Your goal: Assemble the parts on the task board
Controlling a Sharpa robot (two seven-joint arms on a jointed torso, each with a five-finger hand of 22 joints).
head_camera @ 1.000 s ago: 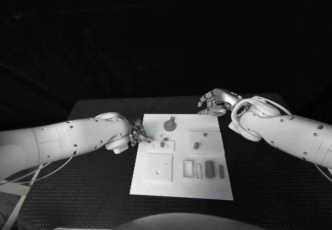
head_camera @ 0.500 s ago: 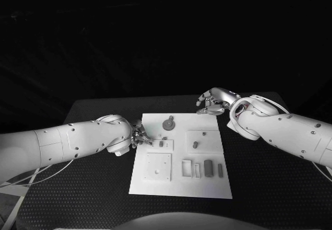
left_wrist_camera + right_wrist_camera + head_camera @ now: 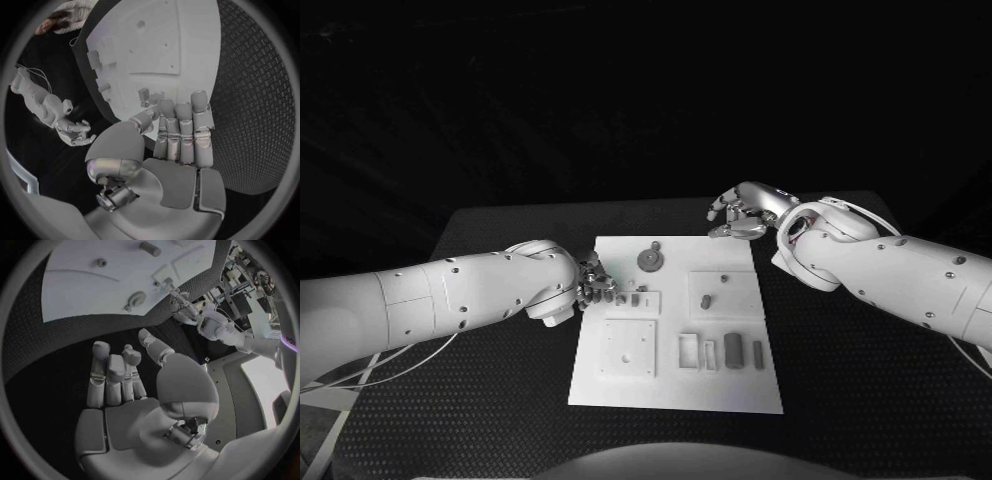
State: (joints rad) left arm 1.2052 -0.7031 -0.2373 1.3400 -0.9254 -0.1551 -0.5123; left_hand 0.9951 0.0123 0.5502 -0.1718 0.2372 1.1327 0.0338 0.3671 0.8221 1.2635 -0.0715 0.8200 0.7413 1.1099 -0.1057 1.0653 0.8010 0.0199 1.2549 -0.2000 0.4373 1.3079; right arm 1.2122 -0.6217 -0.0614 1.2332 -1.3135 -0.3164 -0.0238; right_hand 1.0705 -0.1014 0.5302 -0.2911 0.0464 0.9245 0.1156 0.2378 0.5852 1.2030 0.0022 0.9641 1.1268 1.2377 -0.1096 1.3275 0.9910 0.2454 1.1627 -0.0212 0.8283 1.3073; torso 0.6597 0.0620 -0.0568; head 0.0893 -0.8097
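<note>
The board [image 3: 678,395] lies flat in the middle of the black table [image 3: 862,390], long side running away from the robot. On it sit several grey parts: a round disc [image 3: 651,260] near the far end, a small peg [image 3: 707,300] in the square right of centre, an upright bar [image 3: 734,349] and a thinner bar [image 3: 759,352] beside the empty near right frames, and two little pieces [image 3: 639,298] near the left edge.

The left hand [image 3: 596,282] is at the board's left edge, its fingertips [image 3: 609,294] just beside those two little pieces. Compared with a second ago it has crept slightly further over the board and nearer them; the forearm has swung in with it. In the left wrist view the fingers [image 3: 181,127] lie close together and fairly straight, tips over the board's rim, with the thumb alongside. Whether they pinch anything I cannot tell.

The right hand [image 3: 743,215] hovers over the table just beyond the board's far right corner, in the same spot as before. Its fingers [image 3: 112,375] are partly curled toward the thumb with gaps between, and nothing is in them.

One small grey piece is now at the left slot of the small plate; the other parts have not shifted.
</note>
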